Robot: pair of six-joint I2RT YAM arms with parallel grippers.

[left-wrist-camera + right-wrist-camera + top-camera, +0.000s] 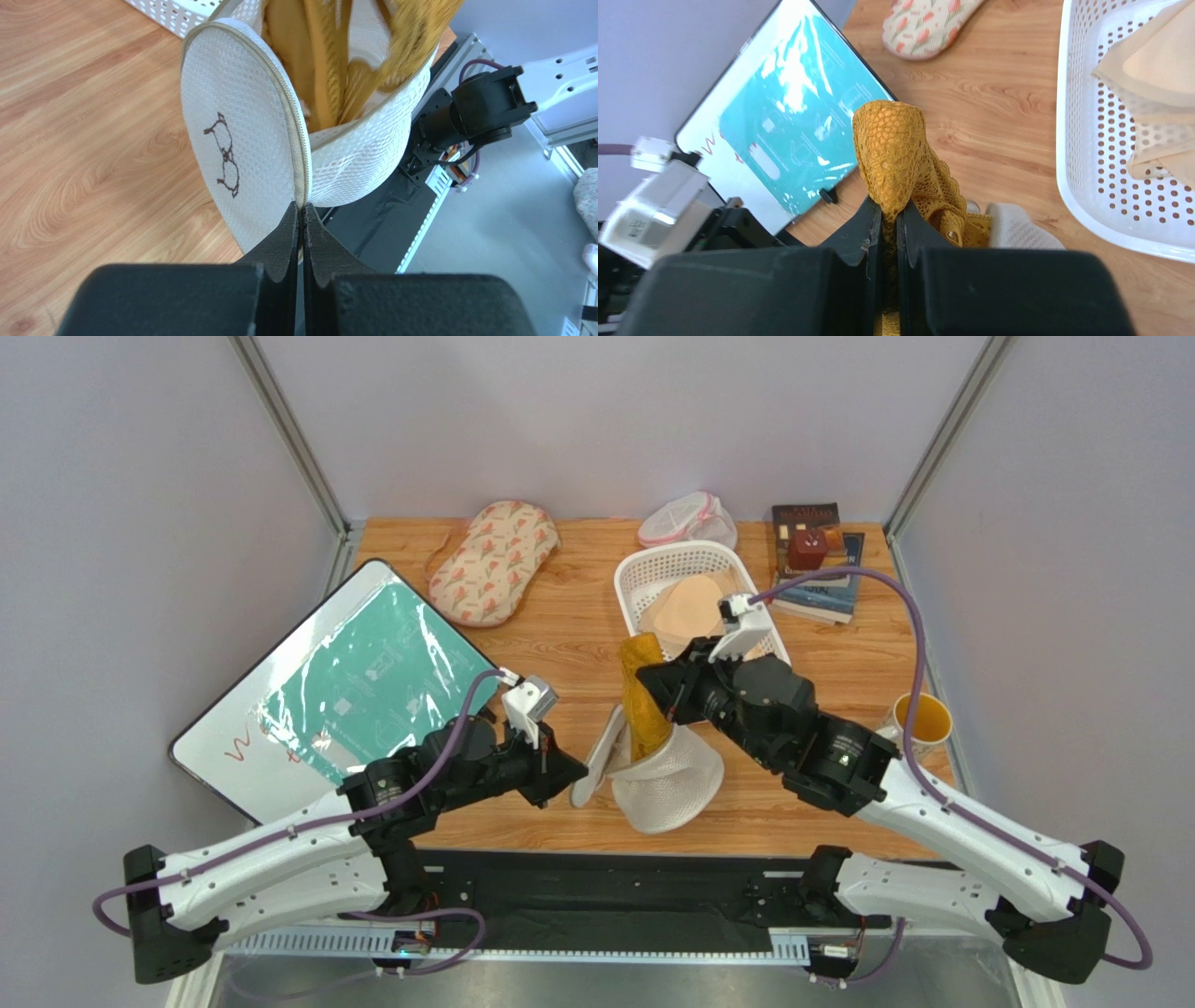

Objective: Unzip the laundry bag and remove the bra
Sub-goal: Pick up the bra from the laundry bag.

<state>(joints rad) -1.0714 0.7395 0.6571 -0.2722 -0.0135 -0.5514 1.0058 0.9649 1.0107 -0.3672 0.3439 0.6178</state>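
The left wrist view shows the laundry bag (231, 140) unzipped. Its flat lid stands on edge, with the small bra icon on it. The left gripper (302, 210) has its jaws pressed together at the lid's zip seam. It looks pinched on the seam, though the fingertips hide the contact itself. Behind the lid, mustard fabric fills the mesh bowl.

The right wrist view shows the right gripper (887, 213) clamped on the bra (899, 147), and a peak of yellow lace stands above its fingers.

From above, the bag lies low in the centre of the frame, near the table's front edge. The bra rises out of its mouth to the right gripper just above, so part of it is inside and part is lifted out.

A white perforated basket (627, 581), upper centre, holds a pale peach bra (687, 609).

The wooden table (561, 637) also carries a whiteboard (351, 686) with a teal sheet at the left. An oval patterned bag (491, 560) and a small mesh bag (685, 518) with pink trim lie along the top. A stack of books (828, 595) is at the upper right and a yellow mug (922, 717) at the right edge. Plain grey walls enclose the table.
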